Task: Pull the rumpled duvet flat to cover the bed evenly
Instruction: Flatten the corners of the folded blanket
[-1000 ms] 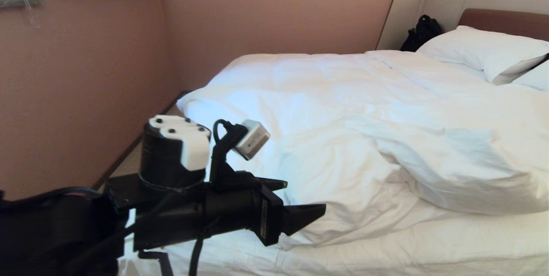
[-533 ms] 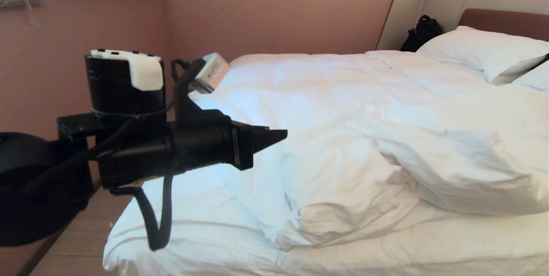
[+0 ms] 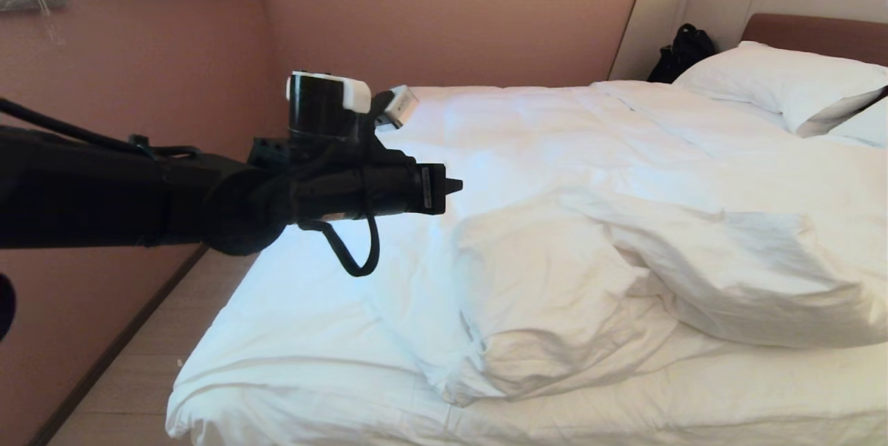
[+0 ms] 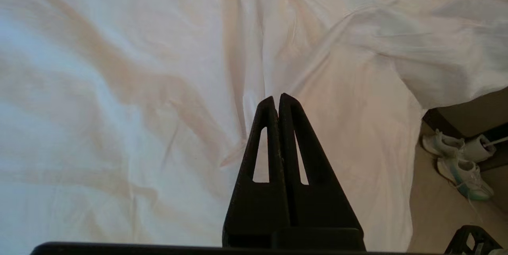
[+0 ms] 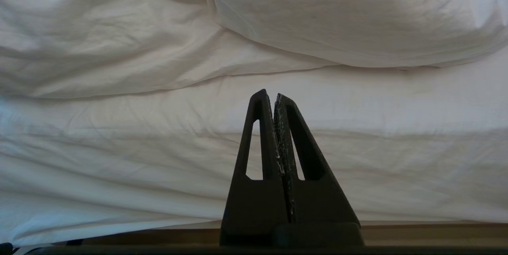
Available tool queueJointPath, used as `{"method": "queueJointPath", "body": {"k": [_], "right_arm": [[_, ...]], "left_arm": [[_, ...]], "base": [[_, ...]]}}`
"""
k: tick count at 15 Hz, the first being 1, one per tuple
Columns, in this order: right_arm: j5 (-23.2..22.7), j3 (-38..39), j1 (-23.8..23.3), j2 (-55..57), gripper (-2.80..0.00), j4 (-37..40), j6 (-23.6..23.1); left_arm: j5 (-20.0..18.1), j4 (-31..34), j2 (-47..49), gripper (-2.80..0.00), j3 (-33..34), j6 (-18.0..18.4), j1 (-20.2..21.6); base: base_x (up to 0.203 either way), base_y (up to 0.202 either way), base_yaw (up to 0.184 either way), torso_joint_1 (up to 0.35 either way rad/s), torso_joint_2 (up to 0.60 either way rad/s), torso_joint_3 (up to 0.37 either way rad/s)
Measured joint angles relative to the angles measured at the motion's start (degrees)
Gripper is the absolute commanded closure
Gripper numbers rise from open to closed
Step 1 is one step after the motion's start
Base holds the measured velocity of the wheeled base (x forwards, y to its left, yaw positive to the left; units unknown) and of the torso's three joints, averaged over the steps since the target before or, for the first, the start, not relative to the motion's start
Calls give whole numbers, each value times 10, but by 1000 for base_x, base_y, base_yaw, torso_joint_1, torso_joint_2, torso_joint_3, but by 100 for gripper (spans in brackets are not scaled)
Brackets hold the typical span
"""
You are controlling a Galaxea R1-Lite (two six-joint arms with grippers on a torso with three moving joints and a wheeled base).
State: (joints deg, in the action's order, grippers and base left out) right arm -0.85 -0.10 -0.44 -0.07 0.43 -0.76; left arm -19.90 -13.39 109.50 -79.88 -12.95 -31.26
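Note:
The duvet [image 3: 624, 175] lies rumpled across the bed [image 3: 291, 363], with a thick fold [image 3: 555, 307] doubled back near the front and bare sheet below it. My left gripper [image 3: 452, 186] hangs shut and empty in the air over the duvet's left part, on an arm reaching in from the left. In the left wrist view the left gripper [image 4: 276, 98] has its jaws pressed together above creased white duvet [image 4: 119, 88]. My right gripper [image 5: 274, 94] is shut on nothing, low beside the bed's near side, facing the sheet [image 5: 119, 160] under the duvet's edge [image 5: 337, 21].
White pillows [image 3: 777, 78] lie before the brown headboard [image 3: 818, 33], with a black bag [image 3: 683, 50] beside them. A pink wall [image 3: 139, 99] runs close along the bed's left side over a narrow floor strip [image 3: 132, 376]. Pale shoes [image 4: 456, 156] sit on the floor.
The left arm has risen from the front fold and stretched farther out over the bed. Its jaws, open a second ago, have closed on nothing. The duvet lies as before.

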Motion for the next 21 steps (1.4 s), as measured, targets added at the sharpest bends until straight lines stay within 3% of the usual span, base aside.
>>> {"method": "queueJointPath", "body": {"k": [3,6,11,12,14,21], "right_arm": [[0,0,0,0,0,0,0],[0,0,0,0,0,0,0],[0,0,0,0,0,0,0],[0,0,0,0,0,0,0],[0,0,0,0,0,0,0],[0,0,0,0,0,0,0]], "left_arm": [[2,126,34,0,-85,0,8],[4,201,51,0,-127,4,19],[4,223,69,0,-154,10,29],[4,223,70,-280,-156,19,29],[5,222,71,-280,-155,33,30],[-2,224,66,-280,-136,34,29]], "base": [[0,0,0,0,0,0],[0,0,0,0,0,0],[0,0,0,0,0,0],[0,0,0,0,0,0],[0,0,0,0,0,0],[0,0,0,0,0,0]]}}
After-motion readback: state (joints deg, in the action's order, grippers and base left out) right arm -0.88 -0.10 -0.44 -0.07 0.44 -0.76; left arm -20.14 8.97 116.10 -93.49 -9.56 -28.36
